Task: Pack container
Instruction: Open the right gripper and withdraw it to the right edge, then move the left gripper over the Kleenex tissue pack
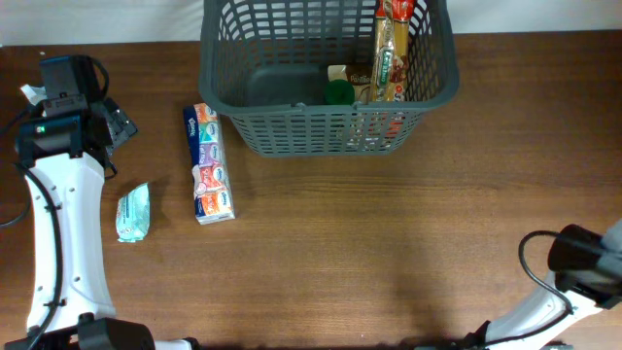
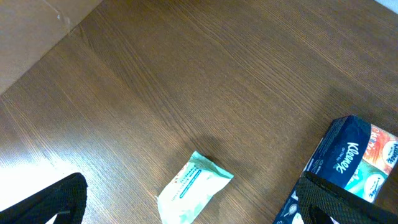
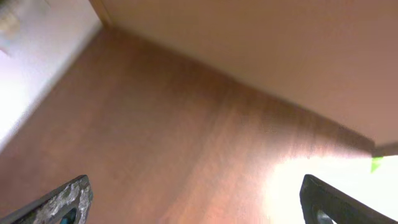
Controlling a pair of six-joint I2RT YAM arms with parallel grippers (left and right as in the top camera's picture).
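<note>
Left and right jaws gape wide, empty, both well apart from the container [image 1: 292,131].

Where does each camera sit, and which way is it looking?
Overhead: above table, looking down at basket, tissue pack, green packet; left arm, right arm show.
Left wrist: on that arm, facing table; left fingers show.
Right wrist: on that arm, facing table and pale surface; right fingers show.
Shared: overhead and left wrist both see tissue pack, green packet.
</note>
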